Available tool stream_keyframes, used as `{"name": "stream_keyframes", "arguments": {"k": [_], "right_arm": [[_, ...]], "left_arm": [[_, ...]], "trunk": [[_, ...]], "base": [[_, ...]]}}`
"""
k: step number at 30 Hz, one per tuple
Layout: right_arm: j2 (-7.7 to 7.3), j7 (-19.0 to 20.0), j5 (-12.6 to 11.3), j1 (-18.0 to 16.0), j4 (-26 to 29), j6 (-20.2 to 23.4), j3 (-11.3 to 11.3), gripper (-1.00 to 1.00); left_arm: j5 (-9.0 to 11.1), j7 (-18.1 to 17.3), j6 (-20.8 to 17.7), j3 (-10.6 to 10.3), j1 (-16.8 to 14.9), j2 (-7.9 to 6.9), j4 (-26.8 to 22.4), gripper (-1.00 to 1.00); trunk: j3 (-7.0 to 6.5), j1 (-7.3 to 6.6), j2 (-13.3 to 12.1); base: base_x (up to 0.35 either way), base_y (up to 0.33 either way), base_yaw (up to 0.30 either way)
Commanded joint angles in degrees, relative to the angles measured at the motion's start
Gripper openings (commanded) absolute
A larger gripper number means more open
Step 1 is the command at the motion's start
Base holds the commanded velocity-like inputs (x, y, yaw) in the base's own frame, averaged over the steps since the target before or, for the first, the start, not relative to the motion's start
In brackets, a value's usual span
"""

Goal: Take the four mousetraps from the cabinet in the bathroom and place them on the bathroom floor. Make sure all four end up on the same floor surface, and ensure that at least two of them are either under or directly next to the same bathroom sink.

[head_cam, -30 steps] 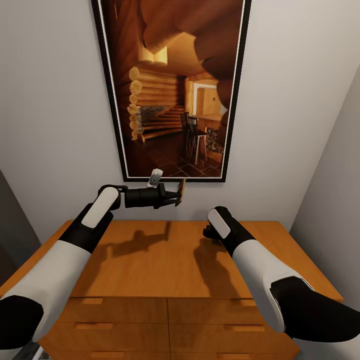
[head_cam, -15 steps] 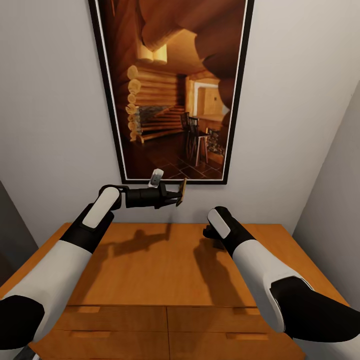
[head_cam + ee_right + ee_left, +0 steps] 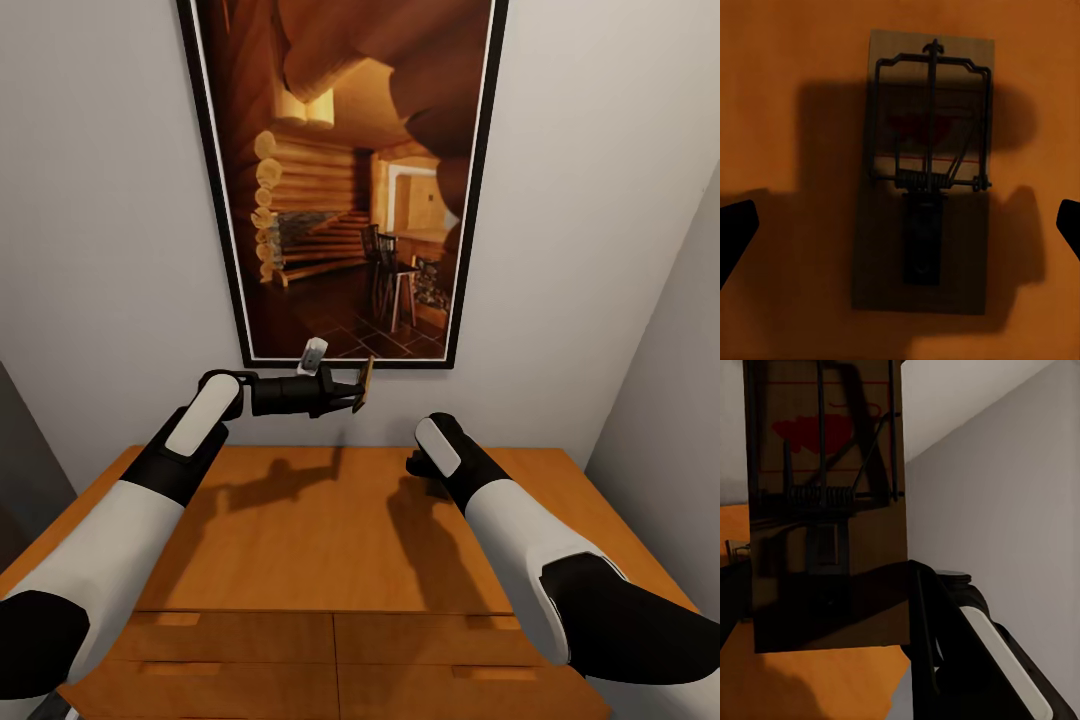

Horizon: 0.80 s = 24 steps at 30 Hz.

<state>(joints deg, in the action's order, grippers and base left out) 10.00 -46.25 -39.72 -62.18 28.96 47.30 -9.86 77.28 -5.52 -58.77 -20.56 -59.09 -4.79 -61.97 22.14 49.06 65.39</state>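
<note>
While your left gripper (image 3: pixel 358 392) pinches a mousetrap (image 3: pixel 366 384) on edge above the cabinet (image 3: pixel 300 540) | your right gripper (image 3: pixel 900 225) hangs spread over a second mousetrap (image 3: pixel 924 172) lying flat on the cabinet top | framed picture (image 3: pixel 345 170) behind.

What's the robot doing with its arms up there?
The robot stands at a wide orange-brown wooden cabinet. Its left claw is shut on a small flat tan wooden mousetrap with dark metal parts, held in the air in front of a big framed picture. Its right claw hangs open over a second mousetrap lying flat on the cabinet top.
</note>
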Motion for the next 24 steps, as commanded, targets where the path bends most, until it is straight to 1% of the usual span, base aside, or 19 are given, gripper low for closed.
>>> {"name": "stream_keyframes", "arguments": {"k": [1,17,22,24], "right_arm": [[0.0,-0.51,-0.44,-0.05,0.04,0.16,-0.16,1.0],[0.0,-0.51,-0.41,-0.05,-1.26,0.16,-0.07,1.0],[0.0,-0.51,-0.38,-0.05,-1.34,0.16,-0.07,1.0],[0.0,-0.51,-0.4,-0.05,-1.35,0.16,-0.07,1.0]], "left_arm": [[-0.64,-0.63,-0.02,-0.09,-0.06,-0.05,0.0,-1.0],[-0.64,-0.63,-0.02,-0.09,-0.06,-0.04,0.04,-1.0],[-0.71,-0.63,-0.02,-0.09,-0.06,0.19,0.15,-1.0],[-0.72,-0.63,-0.02,-0.09,-0.06,0.28,0.17,-1.0]], "trunk": [[0.07,0.0,0.05],[0.07,0.0,0.05],[0.07,0.0,0.05],[0.43,0.44,0.85]], "base": [[0.0,0.0,0.0],[0.0,0.0,0.0],[0.0,0.0,0.0],[0.0,0.0,0.0]]}}
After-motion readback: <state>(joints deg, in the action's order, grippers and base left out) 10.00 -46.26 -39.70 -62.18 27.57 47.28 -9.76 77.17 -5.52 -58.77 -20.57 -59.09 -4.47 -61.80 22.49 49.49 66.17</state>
